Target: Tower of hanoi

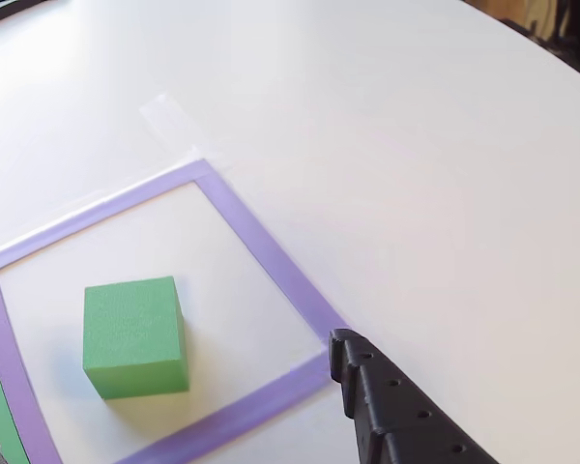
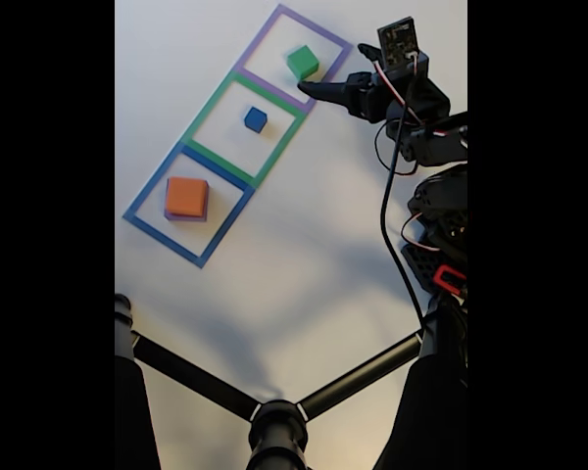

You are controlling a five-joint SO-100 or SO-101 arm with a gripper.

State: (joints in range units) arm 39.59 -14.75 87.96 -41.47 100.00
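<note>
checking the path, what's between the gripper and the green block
Only bare white table and a strip of the purple tape outline. The fixed view shows the gripper reaching over the edge of that square, the green block inside it.

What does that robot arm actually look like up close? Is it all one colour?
Mostly black. In the fixed view the arm is a chain of chunky black plastic segments, with thin red, white and dark cables looped along it and a small red part lower down. A little circuit board sits atop the gripper. In the other view, one of the fingers is matte black with a row of small holes.
</note>
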